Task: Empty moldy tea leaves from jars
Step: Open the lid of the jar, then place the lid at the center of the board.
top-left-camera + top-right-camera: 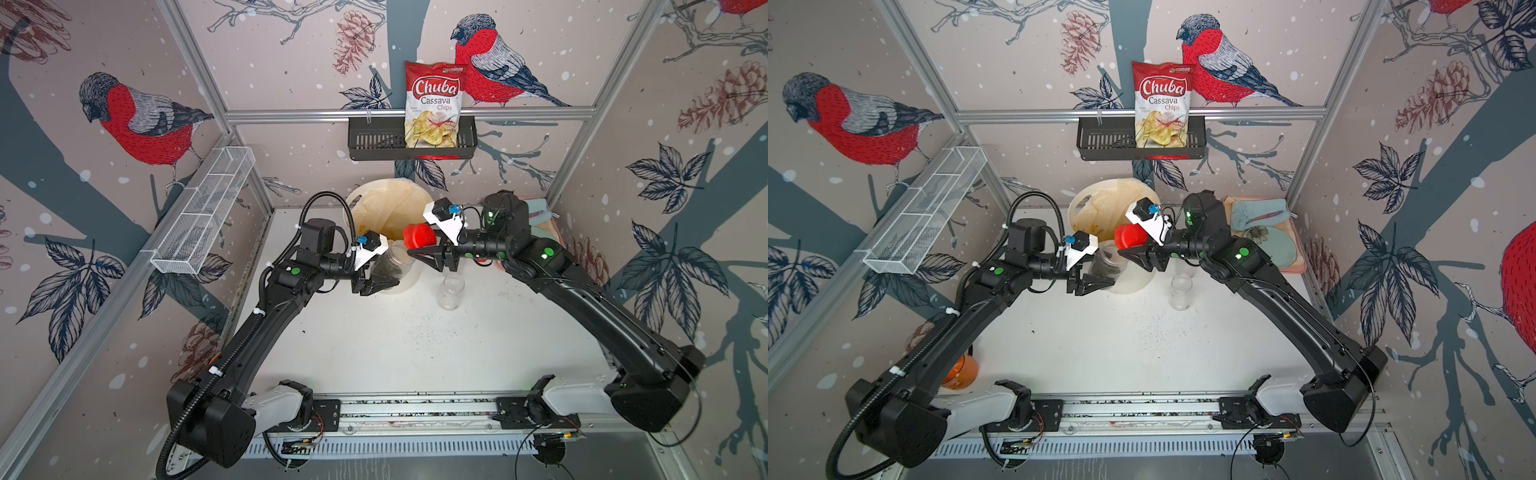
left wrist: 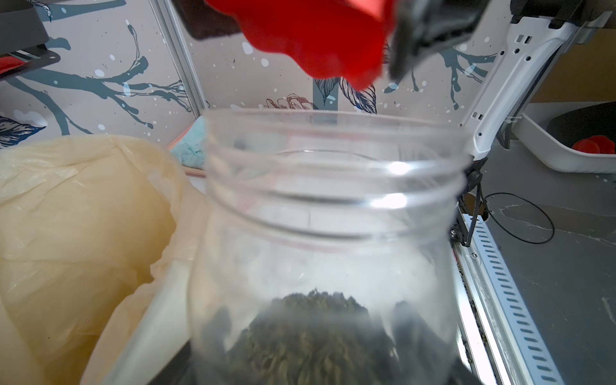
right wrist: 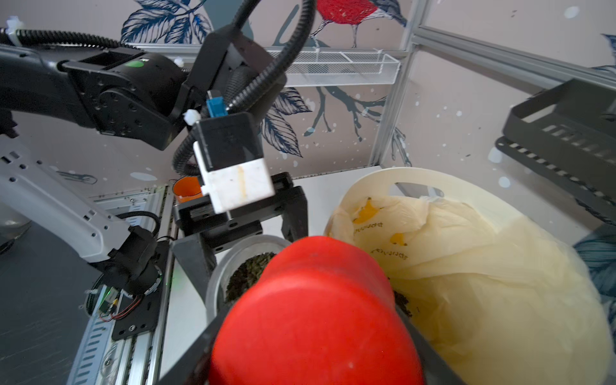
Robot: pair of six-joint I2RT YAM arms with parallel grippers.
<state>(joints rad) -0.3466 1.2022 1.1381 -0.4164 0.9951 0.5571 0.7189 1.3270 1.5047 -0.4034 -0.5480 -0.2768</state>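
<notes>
My left gripper (image 1: 380, 286) is shut on a clear jar (image 1: 394, 264) that has no lid, and holds it in front of the white bin (image 1: 388, 208) with its yellowish liner. Dark tea leaves (image 2: 310, 333) lie in the jar's bottom and show through its open mouth (image 3: 246, 263). Just above that mouth my right gripper (image 1: 420, 250) is shut on the round red lid (image 1: 419, 237), which is lifted clear of the jar. In both top views an empty lidless jar (image 1: 1180, 291) stands on the table to the right of the bin.
A pink tray (image 1: 1296, 266) with a blue cloth and a plate sits at the back right. An orange cup (image 1: 961, 372) stands front left. A black shelf basket (image 1: 411, 141) holds a chips bag, and a white wire basket (image 1: 203, 212) hangs on the left wall. Tea crumbs dot the table.
</notes>
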